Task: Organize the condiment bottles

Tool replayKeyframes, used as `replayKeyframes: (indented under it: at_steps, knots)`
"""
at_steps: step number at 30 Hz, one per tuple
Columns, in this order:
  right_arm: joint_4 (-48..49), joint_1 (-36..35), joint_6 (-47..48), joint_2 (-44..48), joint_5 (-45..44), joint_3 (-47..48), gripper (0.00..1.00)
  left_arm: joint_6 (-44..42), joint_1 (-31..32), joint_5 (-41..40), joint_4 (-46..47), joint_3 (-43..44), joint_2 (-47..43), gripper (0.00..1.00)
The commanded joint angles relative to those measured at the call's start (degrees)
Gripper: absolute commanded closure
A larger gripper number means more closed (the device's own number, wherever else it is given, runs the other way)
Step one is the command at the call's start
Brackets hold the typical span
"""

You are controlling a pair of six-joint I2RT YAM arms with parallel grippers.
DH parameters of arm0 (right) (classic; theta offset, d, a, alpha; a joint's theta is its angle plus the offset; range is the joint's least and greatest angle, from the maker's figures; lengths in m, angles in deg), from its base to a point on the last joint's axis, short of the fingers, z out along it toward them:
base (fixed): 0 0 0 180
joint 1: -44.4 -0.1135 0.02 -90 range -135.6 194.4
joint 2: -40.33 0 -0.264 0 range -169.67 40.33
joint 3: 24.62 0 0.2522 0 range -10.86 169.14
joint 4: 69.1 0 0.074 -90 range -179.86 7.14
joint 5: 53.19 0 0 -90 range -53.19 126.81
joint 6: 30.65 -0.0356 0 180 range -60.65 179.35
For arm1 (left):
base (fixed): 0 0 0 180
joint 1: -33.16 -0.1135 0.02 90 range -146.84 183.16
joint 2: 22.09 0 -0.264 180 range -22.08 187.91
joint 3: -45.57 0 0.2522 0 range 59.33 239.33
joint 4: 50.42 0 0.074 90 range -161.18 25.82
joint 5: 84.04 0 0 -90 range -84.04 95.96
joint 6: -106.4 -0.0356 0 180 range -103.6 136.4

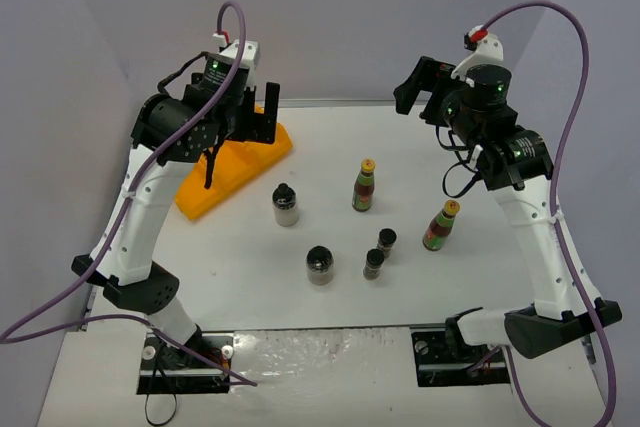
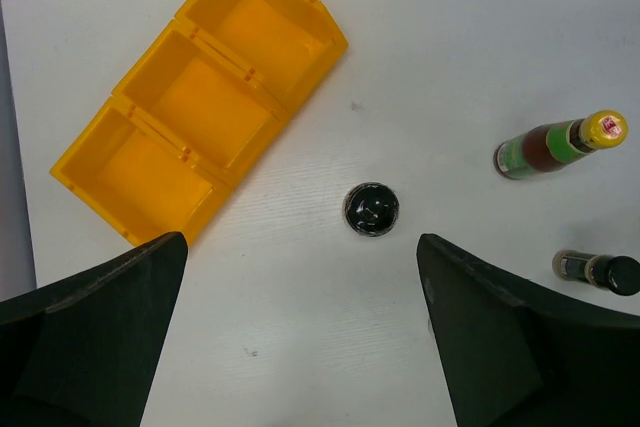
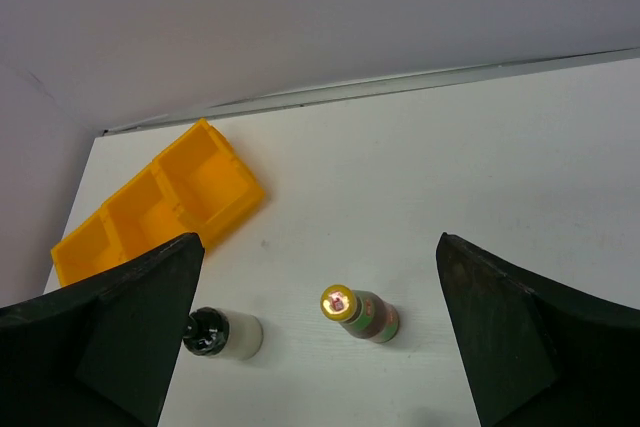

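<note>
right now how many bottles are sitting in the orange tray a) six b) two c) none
C: the left wrist view shows all three compartments of the orange tray empty, and the top view shows the condiment bottles standing outside it.

White links (image 1: 135, 217), black joints (image 1: 170, 127), green LEDs (image 1: 213, 65), purple cables (image 1: 560, 22), black tool fingers (image 2: 90, 337).

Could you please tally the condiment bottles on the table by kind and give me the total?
Slim yellow-capped sauce bottles: 2
Tiny black-capped spice jars: 2
Wider black-lidded jars: 2
Total: 6
</note>
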State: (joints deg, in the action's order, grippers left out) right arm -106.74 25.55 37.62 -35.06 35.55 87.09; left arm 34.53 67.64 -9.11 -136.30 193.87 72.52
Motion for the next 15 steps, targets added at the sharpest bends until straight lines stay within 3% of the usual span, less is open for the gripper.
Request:
replayKeyframes:
  at_steps: [1, 10, 15]
  knots:
    - [2.93, -0.40, 1.49, 2.00, -2.29, 0.25, 0.00, 0.24, 0.56, -1.25, 1.30, -0.60, -2.75, 0.03]
    - [2.96, -0.40, 2.14, 4.01, -3.82, -1.36, 0.00, -0.52, 2.49, -3.33, 2.16, -2.82, -3.98, 0.03]
    - [2.90, -0.40, 2.07, 4.92, -4.62, -3.17, 0.00, -0.13, 3.94, -2.70, 4.68, -8.32, -5.66, 0.03]
